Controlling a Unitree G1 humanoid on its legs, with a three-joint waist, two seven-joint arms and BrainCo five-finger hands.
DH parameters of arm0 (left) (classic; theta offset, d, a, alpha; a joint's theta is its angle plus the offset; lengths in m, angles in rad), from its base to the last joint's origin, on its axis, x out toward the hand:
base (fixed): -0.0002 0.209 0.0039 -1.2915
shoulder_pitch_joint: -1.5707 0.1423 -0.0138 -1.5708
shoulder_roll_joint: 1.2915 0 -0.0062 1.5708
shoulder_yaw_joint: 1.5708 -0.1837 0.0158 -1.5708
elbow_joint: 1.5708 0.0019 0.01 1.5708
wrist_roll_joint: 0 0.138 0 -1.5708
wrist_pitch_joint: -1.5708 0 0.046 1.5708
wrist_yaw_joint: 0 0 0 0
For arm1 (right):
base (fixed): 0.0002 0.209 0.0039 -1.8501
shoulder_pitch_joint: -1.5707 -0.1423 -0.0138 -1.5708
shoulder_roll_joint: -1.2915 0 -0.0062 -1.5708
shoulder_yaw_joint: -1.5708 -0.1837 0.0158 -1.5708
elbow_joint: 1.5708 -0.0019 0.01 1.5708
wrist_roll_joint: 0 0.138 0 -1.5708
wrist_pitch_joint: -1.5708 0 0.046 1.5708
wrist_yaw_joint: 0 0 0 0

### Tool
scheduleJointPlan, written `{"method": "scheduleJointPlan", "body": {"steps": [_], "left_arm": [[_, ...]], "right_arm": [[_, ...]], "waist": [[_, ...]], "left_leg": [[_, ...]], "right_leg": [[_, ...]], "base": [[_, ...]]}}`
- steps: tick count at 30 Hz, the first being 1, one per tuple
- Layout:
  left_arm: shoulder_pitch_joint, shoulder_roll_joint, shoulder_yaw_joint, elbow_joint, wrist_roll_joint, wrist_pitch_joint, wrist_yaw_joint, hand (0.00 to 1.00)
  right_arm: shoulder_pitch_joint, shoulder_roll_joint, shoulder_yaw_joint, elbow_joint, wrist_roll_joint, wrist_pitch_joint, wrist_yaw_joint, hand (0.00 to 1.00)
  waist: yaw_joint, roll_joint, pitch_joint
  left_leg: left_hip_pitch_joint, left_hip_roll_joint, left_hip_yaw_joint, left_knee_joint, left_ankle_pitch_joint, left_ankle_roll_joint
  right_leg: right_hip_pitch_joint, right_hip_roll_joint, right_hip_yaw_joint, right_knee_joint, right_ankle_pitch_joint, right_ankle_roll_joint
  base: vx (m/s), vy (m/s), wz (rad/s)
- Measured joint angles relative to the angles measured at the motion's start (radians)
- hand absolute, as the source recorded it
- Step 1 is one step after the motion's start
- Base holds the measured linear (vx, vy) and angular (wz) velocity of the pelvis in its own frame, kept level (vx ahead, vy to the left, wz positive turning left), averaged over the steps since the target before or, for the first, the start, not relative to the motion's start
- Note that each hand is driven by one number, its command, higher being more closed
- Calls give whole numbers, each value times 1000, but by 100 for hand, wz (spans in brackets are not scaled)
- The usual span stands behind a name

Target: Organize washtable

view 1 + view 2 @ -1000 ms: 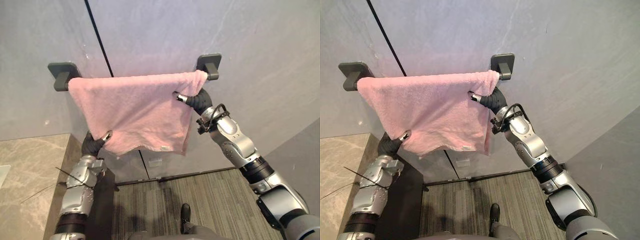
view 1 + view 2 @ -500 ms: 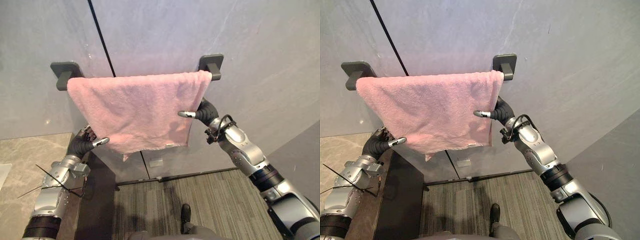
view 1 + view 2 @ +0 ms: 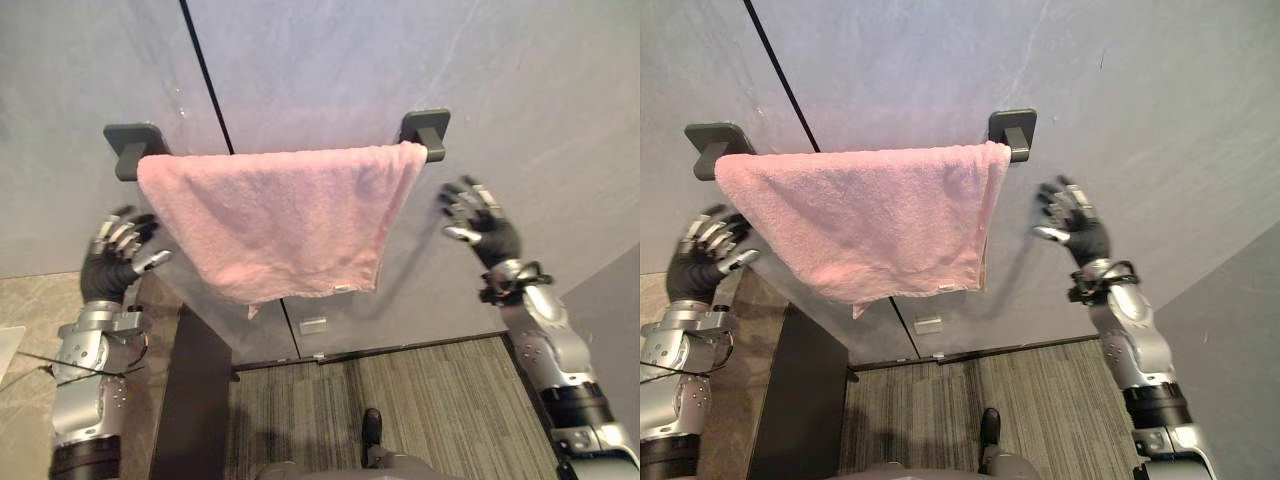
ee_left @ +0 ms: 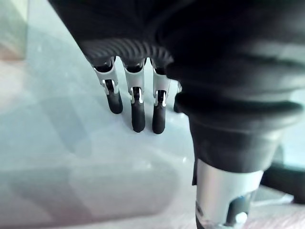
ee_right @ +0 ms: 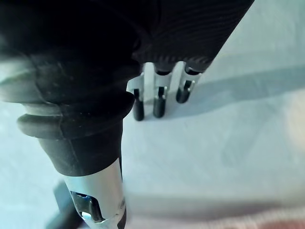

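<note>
Fluffy terry-cloth towel [image 3: 280,225], matt brackets [image 3: 135,148]

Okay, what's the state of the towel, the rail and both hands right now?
pink towel: draped over the towel rail, hanging free, lower edge uneven.
towel rail: fixed to the wall, carrying the pink towel.
left hand: open, clear of the pink towel.
right hand: open, clear of the pink towel.
</note>
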Motion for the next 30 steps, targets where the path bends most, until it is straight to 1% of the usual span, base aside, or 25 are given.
{"method": "scheduleJointPlan", "body": {"steps": [1, 2, 5, 6, 7, 9, 10, 12, 13, 14, 15, 17, 19, 20, 22, 23, 24, 26, 27, 28, 29, 30], "left_arm": [[19, -46, 26, -49, 36, -1, 33, 0], [32, -72, 40, -78, 57, -1, 47, 0], [77, -187, 101, -218, 126, -1, 106, 0], [87, -206, 119, -248, 139, -1, 119, 0], [104, -233, 147, -288, 172, -3, 145, 0], [120, -277, 183, -347, 216, -4, 186, 0], [133, -313, 197, -406, 241, -10, 213, 0], [152, -340, 185, -462, 250, -20, 231, 0], [163, -357, 162, -505, 250, -29, 230, 0], [182, -362, 121, -548, 248, -47, 223, 0], [193, -362, 101, -573, 248, -55, 208, 0], [193, -361, 67, -616, 224, -77, 160, 0], [194, -354, 40, -632, 205, -88, 139, 0], [194, -347, 20, -644, 176, -93, 114, 0], [195, -330, -13, -657, 131, -99, 79, 0], [195, -314, -46, -667, 95, -104, 52, 0], [196, -293, -80, -678, 47, -104, 10, 0], [196, -262, -125, -682, 0, -104, -41, 0], [204, -235, -163, -682, -25, -104, -76, 0], [217, -210, -197, -682, -44, -102, -98, 0], [224, -197, -213, -682, -49, -102, -107, 0], [238, -163, -246, -682, -68, -93, -148, 0]], "right_arm": [[17, 15, -63, -5, -16, 0, -21, 0], [27, 26, -101, -6, -27, 0, -36, 0], [96, 89, -257, -61, -71, 0, -96, 0], [107, 102, -284, -84, -78, 0, -111, 0], [122, 118, -319, -124, -94, -1, -137, 0], [129, 144, -361, -179, -122, -7, -172, 0], [129, 174, -384, -226, -143, -22, -199, 0], [129, 206, -391, -272, -169, -36, -218, 0], [127, 236, -393, -312, -183, -53, -232, 0], [124, 267, -380, -352, -186, -88, -237, 0], [121, 280, -361, -375, -186, -111, -236, 0], [115, 289, -293, -437, -172, -141, -212, 0], [110, 289, -239, -476, -167, -155, -186, 0], [99, 290, -202, -488, -161, -159, -151, 0], [83, 290, -153, -497, -142, -159, -111, 0], [66, 289, -94, -502, -128, -158, -84, 0], [50, 286, -43, -505, -116, -158, -47, 0], [27, 276, 35, -505, -99, -154, 1, 0], [9, 265, 113, -504, -83, -152, 37, 0], [-9, 253, 173, -504, -68, -146, 67, 0], [-18, 245, 200, -504, -64, -141, 82, 0], [-40, 216, 258, -503, -44, -124, 127, 0]], "waist": [[-2, 1, -1], [-3, 2, -1], [-5, 11, -3], [-5, 13, -4], [-6, 21, -8], [-6, 34, -17], [-5, 41, -25], [-5, 45, -27], [-5, 45, -27], [-5, 43, -28], [-6, 42, -29], [-6, 41, -30], [-7, 40, -30], [-6, 38, -31], [-6, 36, -32], [-6, 35, -33], [-6, 34, -33], [-5, 33, -33], [-5, 31, -33], [-5, 29, -33], [-5, 27, -33], [-5, 22, -33]], "left_leg": [[1, 1, -1, -1, 0, 0], [3, 1, -1, -3, 0, 0], [21, 4, -3, -13, 0, 0], [21, 4, -2, -13, 0, 0], [21, 4, -2, -14, 0, 0], [22, 3, -2, -14, 0, 0], [22, 3, -3, -14, 0, 0], [24, 3, -4, -14, 0, 0], [26, 3, -5, -14, 0, 0], [26, 3, -7, -14, 0, 0], [26, 3, -8, -14, 0, 0], [26, 1, -11, -13, 0, 0], [27, 1, -16, -12, 0, 0], [27, 1, -17, -12, 0, 0], [27, 1, -18, -12, 0, -1], [27, 1, -18, -12, 1, -1], [27, 1, -18, -12, 1, -1], [28, 1, -18, -12, 1, -1], [30, 1, -19, -12, 5, 3], [30, 1, -19, -12, 5, 3], [30, 1, -19, -13, 5, 3], [32, 0, -20, -13, 5, 3]], "right_leg": [[1, 0, -2, 0, -2, 3], [2, 0, -3, 0, -3, 3], [18, 3, -11, 0, -14, 3], [18, 4, -11, 0, -15, 2], [18, 3, -12, 0, -16, 2], [19, 3, -12, 0, -17, 3], [20, 1, -14, 0, -18, 4], [22, 1, -16, 0, -18, 4], [25, 0, -18, 0, -18, 5], [26, -1, -21, 0, -20, 6], [27, -2, -22, 0, -22, 9], [29, -4, -26, 0, -27, 14], [32, -5, -31, 0, -29, 13], [32, -5, -32, 0, -29, 13], [32, -5, -33, 0, -29, 13], [33, -5, -33, 0, -29, 13], [33, -5, -33, 0, -29, 12], [34, -6, -34, 0, -27, 11], [36, -6, -34, 0, -24, 7], [36, -6, -34, 0, -23, 6], [36, -6, -35, 0, -23, 6], [39, -7, -36, 0, -22, 5]], "base": [[0, 0, 0], [0, 0, 0], [12, 25, 6], [24, 52, 2], [24, 66, 1], [19, 69, 2], [16, 66, 3], [13, 57, 3], [4, 58, 6], [-3, 66, 6], [-9, 51, 5], [-11, 53, 6], [-5, 50, 7], [1, 44, 3], [6, 36, 1], [16, 63, 1], [18, 65, 0], [17, 53, 1], [21, 63, 1], [21, 65, 1], [24, 85, 2], [18, 74, 4]]}}
